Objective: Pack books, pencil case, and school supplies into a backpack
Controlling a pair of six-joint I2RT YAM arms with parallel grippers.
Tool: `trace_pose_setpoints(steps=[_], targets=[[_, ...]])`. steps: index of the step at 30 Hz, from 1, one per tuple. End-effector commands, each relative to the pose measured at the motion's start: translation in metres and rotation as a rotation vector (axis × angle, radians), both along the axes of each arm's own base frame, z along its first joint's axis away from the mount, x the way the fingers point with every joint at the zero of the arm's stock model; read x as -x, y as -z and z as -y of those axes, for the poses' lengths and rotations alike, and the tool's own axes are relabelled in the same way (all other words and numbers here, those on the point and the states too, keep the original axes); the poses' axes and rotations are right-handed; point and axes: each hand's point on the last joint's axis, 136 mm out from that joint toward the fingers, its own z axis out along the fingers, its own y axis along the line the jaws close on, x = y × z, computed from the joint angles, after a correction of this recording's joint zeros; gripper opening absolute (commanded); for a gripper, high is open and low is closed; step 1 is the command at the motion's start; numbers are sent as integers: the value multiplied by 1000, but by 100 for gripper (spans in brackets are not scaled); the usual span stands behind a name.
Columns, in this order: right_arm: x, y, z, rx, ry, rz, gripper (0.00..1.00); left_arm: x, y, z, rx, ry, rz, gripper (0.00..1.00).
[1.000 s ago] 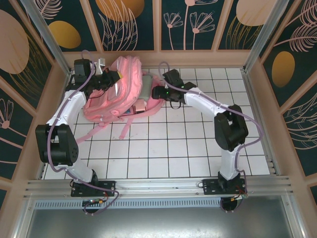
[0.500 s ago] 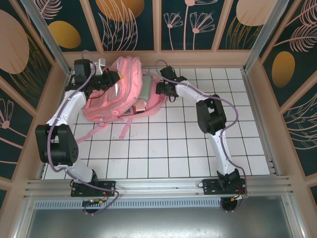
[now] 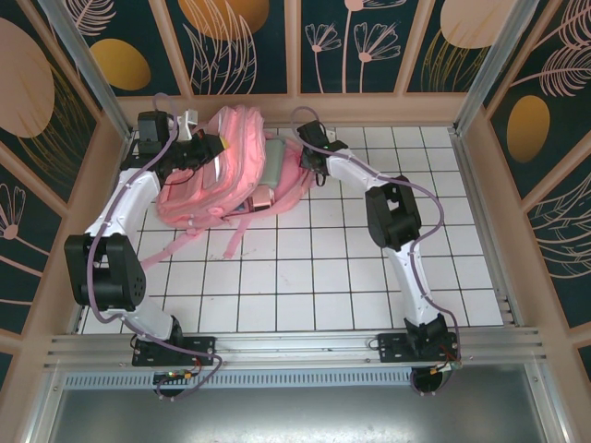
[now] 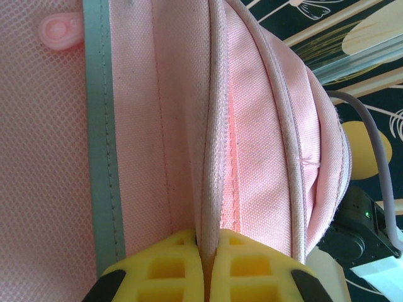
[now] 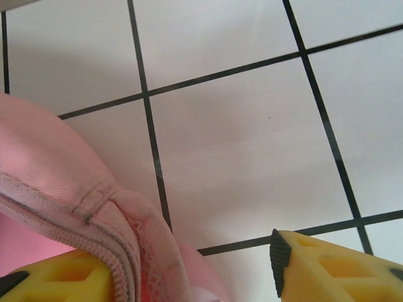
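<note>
Backpack (image 3: 226, 171) lies at the far left of the desk (image 3: 369, 277), its long axis running roughly far to near, with its straps (image 3: 231, 235) trailing toward my bases. It sits between my two arms: the left comes in from its left side, the right reaches across to its right edge.

My left end effector (image 4: 206, 264) is pressed together, pinching a zip seam (image 4: 211, 126). That seam runs straight away from the fingertips, along the bag's length.

My right end effector (image 5: 189, 277) is spread. A pink zip edge (image 5: 75, 214) lies against the finger at the left of that wrist view. The other finger stands well apart from it, over bare tile.

I judge the coming move turns on that edge. It is already inside my right end effector, off to one side, so closing there should catch it. Both arms are at the bag, and the right is the free one.
</note>
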Motion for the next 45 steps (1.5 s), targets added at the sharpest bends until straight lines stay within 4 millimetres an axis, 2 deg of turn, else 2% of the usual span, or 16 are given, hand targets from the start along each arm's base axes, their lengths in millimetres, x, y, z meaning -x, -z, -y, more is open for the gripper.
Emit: trace_pose_setpoints(steps=[1, 2, 5, 11, 15, 18, 20, 21, 22, 24, 27, 31, 32, 36, 42, 45], targets=[[-20, -47, 90, -79, 291, 119, 57, 6, -20, -6, -42, -2, 67, 0], [-19, -50, 88, -141, 265, 132, 58, 6, -19, -6, -43, 0, 66, 0], [-26, -58, 46, -254, 31, 183, 62, 6, -18, -2, -24, 16, 62, 0], [-44, -19, 1, -113, -97, 53, 68, 8, -19, 1, -1, 34, 60, 0], [-46, -7, -22, -34, -170, 99, 70, 11, -20, 2, 5, 43, 62, 0], [-48, 0, -27, -4, -182, 108, 70, 13, -19, 3, 9, 49, 60, 0], [-49, 3, -27, -8, -174, 100, 64, 14, -17, 3, 10, 51, 55, 0], [-49, 2, -30, -21, -179, 99, 52, 14, -17, 3, 11, 51, 55, 0], [-48, 1, -32, -37, -183, 99, 46, 14, -16, 4, 12, 51, 54, 0], [-49, -5, -36, -42, -185, 116, 48, 14, -15, 3, 13, 51, 50, 0], [-50, -20, -48, -18, -226, 162, 42, 14, -13, 4, 17, 53, 44, 0], [-47, -49, -63, -57, -268, 201, 5, 14, -14, 4, 19, 55, 49, 0], [-45, -59, -67, -73, -278, 212, 0, 15, -15, 4, 20, 54, 49, 0], [-32, -103, -82, -149, -316, 267, 0, 15, -13, 5, 23, 56, 48, 0], [-20, -174, -80, -232, -319, 384, 0, 13, -9, 6, 41, 61, 38, 0], [-16, -188, -78, -247, -317, 396, 0, 11, -7, 6, 38, 58, 36, 0]])
